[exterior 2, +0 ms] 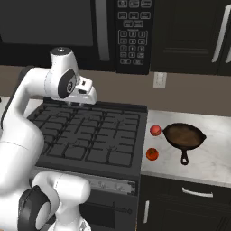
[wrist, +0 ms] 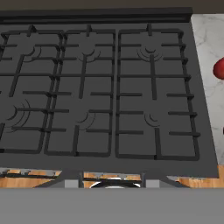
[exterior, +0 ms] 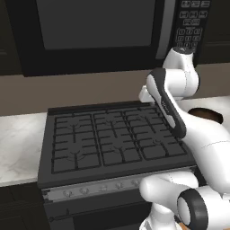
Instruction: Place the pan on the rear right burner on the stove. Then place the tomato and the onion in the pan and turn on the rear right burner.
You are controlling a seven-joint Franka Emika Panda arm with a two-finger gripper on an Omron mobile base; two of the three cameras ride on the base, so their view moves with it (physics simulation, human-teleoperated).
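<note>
The pan (exterior 2: 184, 136) lies on the marble counter right of the stove (exterior 2: 113, 180), handle toward the front; in the left base view a bit of the pan (exterior: 209, 115) peeks past my arm. Between pan and stove sit the onion (exterior 2: 155, 130), further back, and the tomato (exterior 2: 152, 154), nearer the front. The onion (wrist: 220, 68) also touches the right edge of the hand view. My gripper (exterior 2: 79, 103) hovers over the stove's middle part, pointing down. In the hand view the gripper (wrist: 111, 180) is open with nothing between its fingers. The rear right burner (exterior 2: 124, 119) (wrist: 150, 51) (exterior: 143, 117) is bare.
A black microwave (exterior: 94, 31) hangs above the stove, its keypad (exterior 2: 132, 36) to the right. Small knobs (exterior: 90, 189) line the silver front strip. Marble counter runs left (exterior: 20, 143) and right (exterior 2: 212, 164) of the stove. A wall outlet (exterior 2: 159, 80) sits behind the pan.
</note>
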